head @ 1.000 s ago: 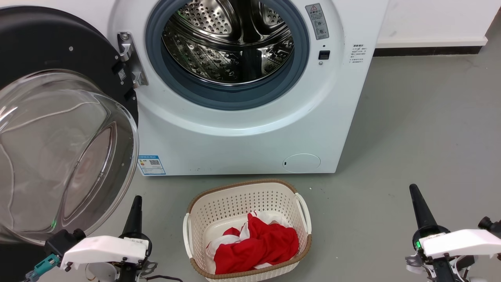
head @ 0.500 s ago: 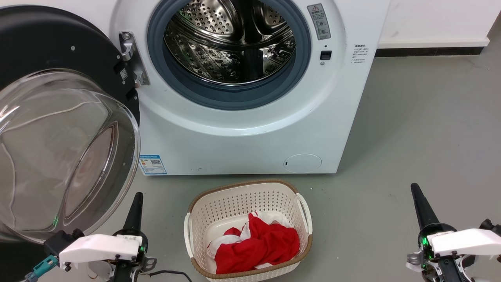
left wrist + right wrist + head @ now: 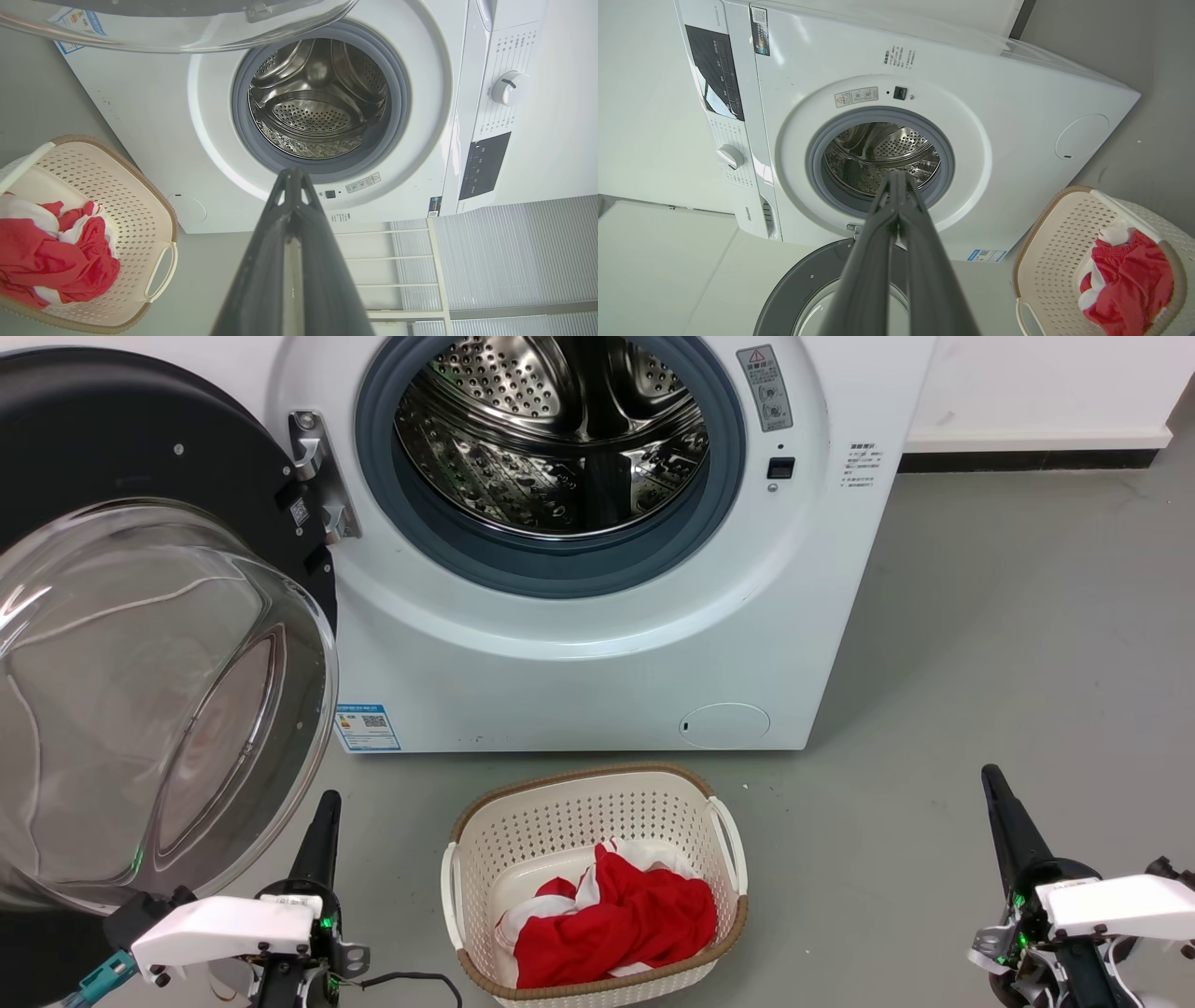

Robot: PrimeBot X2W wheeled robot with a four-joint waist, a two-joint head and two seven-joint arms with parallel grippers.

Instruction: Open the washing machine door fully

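**Operator:** What has changed since 1 second ago?

**Spotter:** Very little. Your whole head view has slid slightly, so the camera moved. The machine (image 3: 597,681), the door (image 3: 112,439) and the basket (image 3: 588,782) kept their places against each other. Your left gripper (image 3: 328,800) and right gripper (image 3: 990,777) have barely shifted. The left wrist has gone a touch toward 9 o'clock and the right a touch toward 3 o'clock.

**Operator:** How do the grippers stand?

**Spotter:** Both are closed on nothing. In each wrist view the 2 dark fingers meet at their tips and point at the drum (image 3: 551,429). Your left gripper sits at 7 o'clock of the head view, just beside the lower edge of the door's glass bowl (image 3: 140,691). A strip of floor (image 3: 1008,616) shows between them. Your right gripper is at 5 o'clock, well apart from the machine and the basket.

**Operator:** Where is the door?

**Spotter:** It is swung out at 9 o'clock of the opening, hung on its hinge (image 3: 317,476), with its inner face and bowl turned toward you. The drum mouth and the grey gasket (image 3: 560,569) are uncovered. The basket stands on the floor at 6 o'clock of the machine, between your grippers. It holds a red and white cloth (image 3: 616,924).
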